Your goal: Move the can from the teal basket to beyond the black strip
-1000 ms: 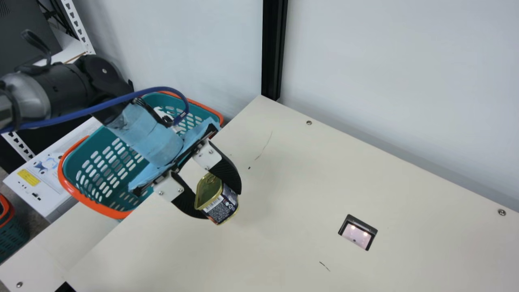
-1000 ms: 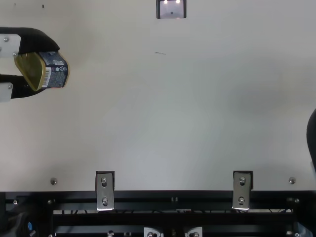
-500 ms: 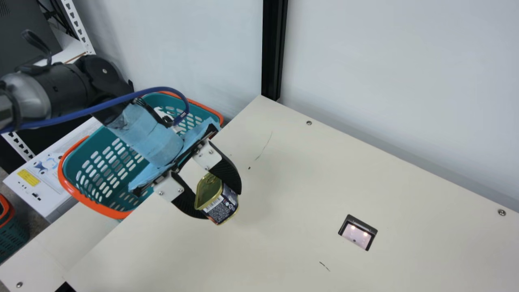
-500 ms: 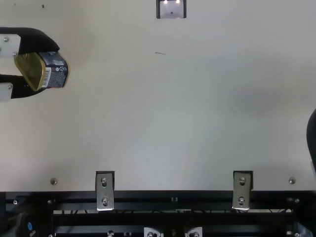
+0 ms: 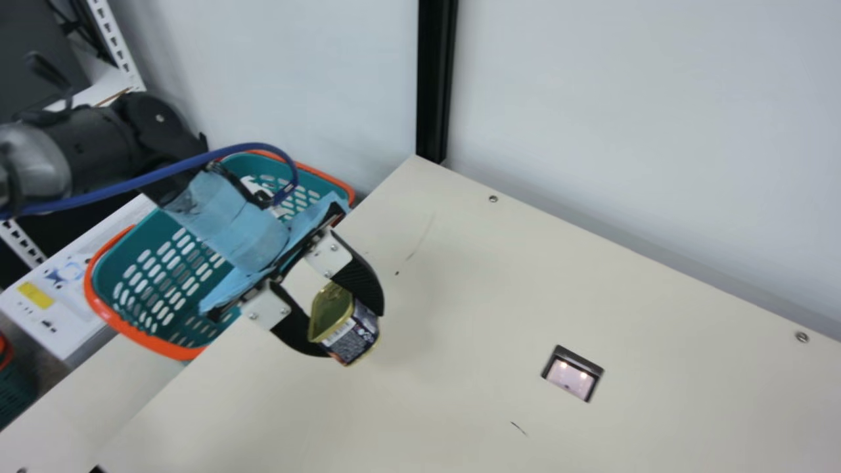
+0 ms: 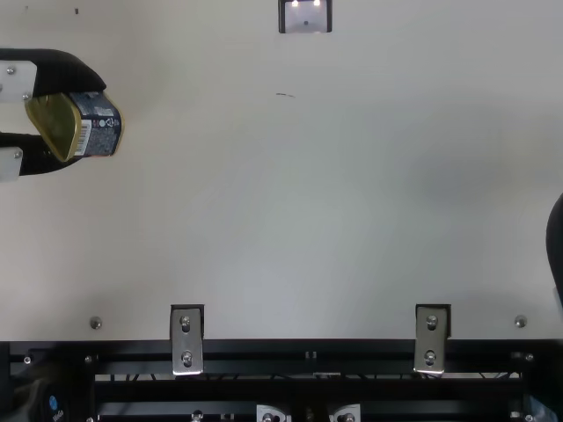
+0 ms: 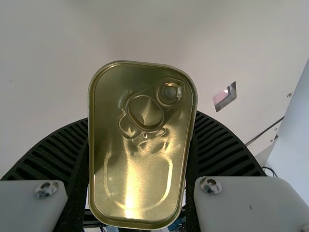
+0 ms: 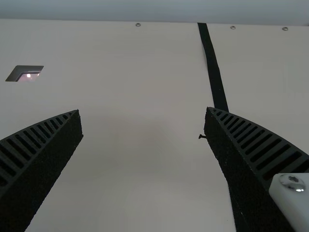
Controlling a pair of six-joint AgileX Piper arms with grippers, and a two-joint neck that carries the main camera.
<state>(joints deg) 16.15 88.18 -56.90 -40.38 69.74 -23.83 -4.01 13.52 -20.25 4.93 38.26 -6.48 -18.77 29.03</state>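
Main view: the left gripper [image 5: 348,335] held the can [image 5: 345,325] pinched between its two black fingers, tilted, over the cream table [image 5: 460,309]. The can lay outside the teal basket [image 5: 135,334], whose orange rim adjoined the table's edge behind the arm. A lit opening [image 5: 570,378] in the tabletop lay well apart from the can.

Top view: the left gripper entered at the left edge, its fingers on opposite sides of the can. Part of the right gripper [image 6: 556,246] appeared at the right edge. Two metal brackets [image 6: 186,340] [image 6: 431,338] stood along the table's border.

Left wrist view: the golden lid, with its pull ring [image 7: 145,113], faced the camera between the fingers.

Right wrist view: the right gripper [image 8: 143,110] had its fingers spread, with bare tabletop between them. The black strip [image 8: 213,70] crossed the table, partly hidden by one finger.
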